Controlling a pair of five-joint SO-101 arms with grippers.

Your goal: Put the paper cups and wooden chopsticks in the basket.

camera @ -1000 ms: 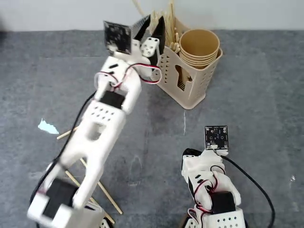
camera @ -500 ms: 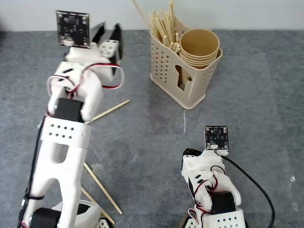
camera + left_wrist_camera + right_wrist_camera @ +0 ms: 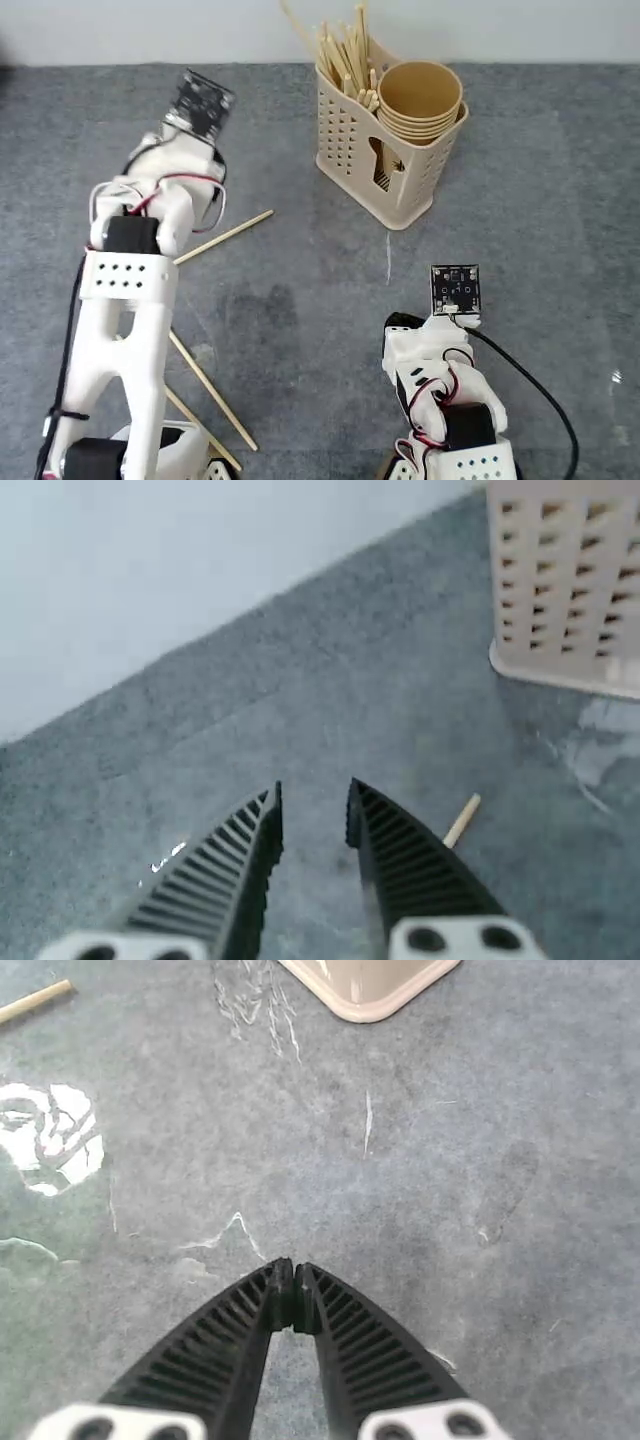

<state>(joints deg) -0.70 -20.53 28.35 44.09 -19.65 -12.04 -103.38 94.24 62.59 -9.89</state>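
Observation:
A beige slotted basket (image 3: 385, 160) stands at the back of the table with a stack of paper cups (image 3: 420, 95) and several wooden chopsticks (image 3: 345, 50) inside. One loose chopstick (image 3: 226, 236) lies slanted on the grey mat beside the left arm (image 3: 150, 220). Two more chopsticks (image 3: 210, 385) lie near that arm's base. My left gripper (image 3: 313, 800) is open with nothing between its fingers, hovering over the mat near the chopstick's end (image 3: 460, 820), the basket (image 3: 570, 590) beyond. My right gripper (image 3: 290, 1275) is shut and empty, low over the mat.
The right arm (image 3: 440, 380) sits folded at the front, below the basket. A pale wall runs along the table's far edge (image 3: 150, 580). Worn white patches (image 3: 45, 1135) mark the mat. Open mat lies between the arms and to the right.
The left arm swung away from the basket to the left, then turned down toward the mat near the loose chopstick. The right arm stayed still.

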